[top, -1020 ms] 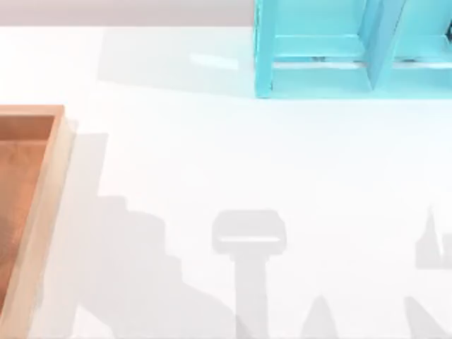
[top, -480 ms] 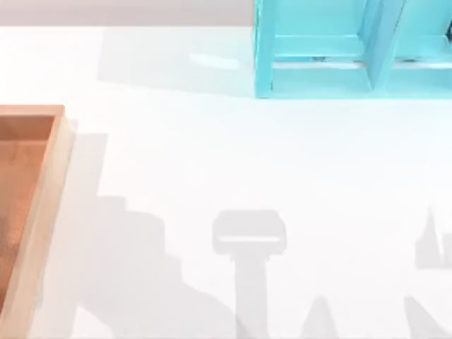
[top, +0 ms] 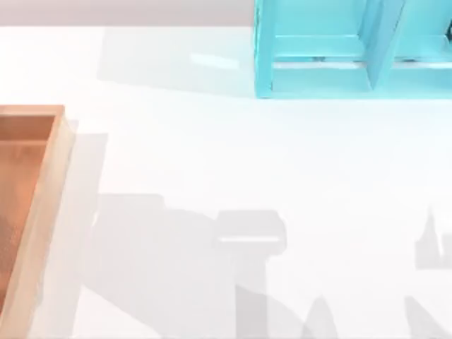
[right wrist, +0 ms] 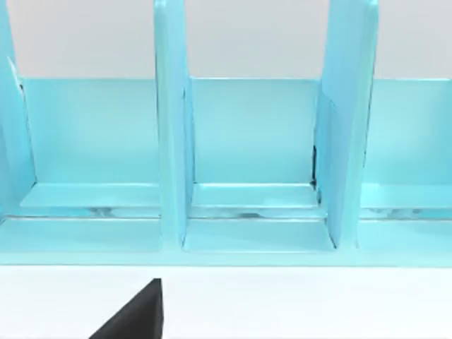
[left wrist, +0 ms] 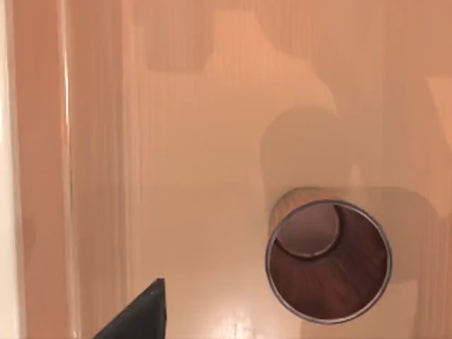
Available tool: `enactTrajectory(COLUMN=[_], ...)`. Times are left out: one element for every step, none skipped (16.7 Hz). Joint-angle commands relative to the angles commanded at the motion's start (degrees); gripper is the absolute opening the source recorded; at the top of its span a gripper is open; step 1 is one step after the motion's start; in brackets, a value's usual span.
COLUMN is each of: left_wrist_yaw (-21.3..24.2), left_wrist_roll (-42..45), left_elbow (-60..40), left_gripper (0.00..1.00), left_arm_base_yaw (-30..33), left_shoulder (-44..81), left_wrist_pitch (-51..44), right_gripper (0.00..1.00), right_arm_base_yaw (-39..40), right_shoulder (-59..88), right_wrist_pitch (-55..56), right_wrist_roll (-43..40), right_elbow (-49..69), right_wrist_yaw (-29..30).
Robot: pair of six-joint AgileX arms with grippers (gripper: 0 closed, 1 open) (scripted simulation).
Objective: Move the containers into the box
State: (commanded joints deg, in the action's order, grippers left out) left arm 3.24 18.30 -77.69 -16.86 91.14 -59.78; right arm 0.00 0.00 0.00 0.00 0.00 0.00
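The box [top: 42, 212] sits at the table's [top: 233, 155] left edge. One cup [left wrist: 328, 261] stands upright on the box floor below the left gripper [left wrist: 138, 314]. The right gripper [right wrist: 134, 314] faces the blue shelf [right wrist: 247, 176]. Whether either gripper's jaws are open, I cannot tell

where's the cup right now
In the left wrist view, one cup stands upright on the floor of the wooden box, apart from its raised wall.

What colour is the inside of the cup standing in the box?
Dark reddish-brown inside the cup, seen best in the left wrist view.
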Motion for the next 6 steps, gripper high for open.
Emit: enactTrajectory(left_wrist_yaw=[-0.02,-0.05,-0.06,-0.07,-0.08,-0.08], left_wrist_roll=[-0.06,-0.12,-0.16,-0.19,-0.21,-0.21], left_elbow=[-2.50,-4.79,-6.70,-8.06,-8.82,-8.98], left_gripper=[1.00,1.00,1.00,1.00,1.00,1.00], left_arm_base_yaw=[0.05,0.10,0.15,0.18,0.20,0.21], left_shoulder=[-0.24,-0.49,-0.70,-0.84,-0.90,-0.91], left_wrist_pitch=[-2.44,-4.68,-6.55,-7.90,-8.66,-8.82], right_gripper=[1.00,1.00,1.00,1.00,1.00,1.00], right_arm_base_yaw=[0.00,0.00,0.00,0.00,0.00,0.00], right_shoulder=[0.00,0.00,0.00,0.00,0.00,0.00], right_wrist_pitch=[0.00,0.00,0.00,0.00,0.00,0.00], right_wrist_roll=[0.00,0.00,0.00,0.00,0.00,0.00], right_elbow=[0.00,0.00,0.00,0.00,0.00,0.00], right_wrist_yaw=[0.00,0.00,0.00,0.00,0.00,0.00])
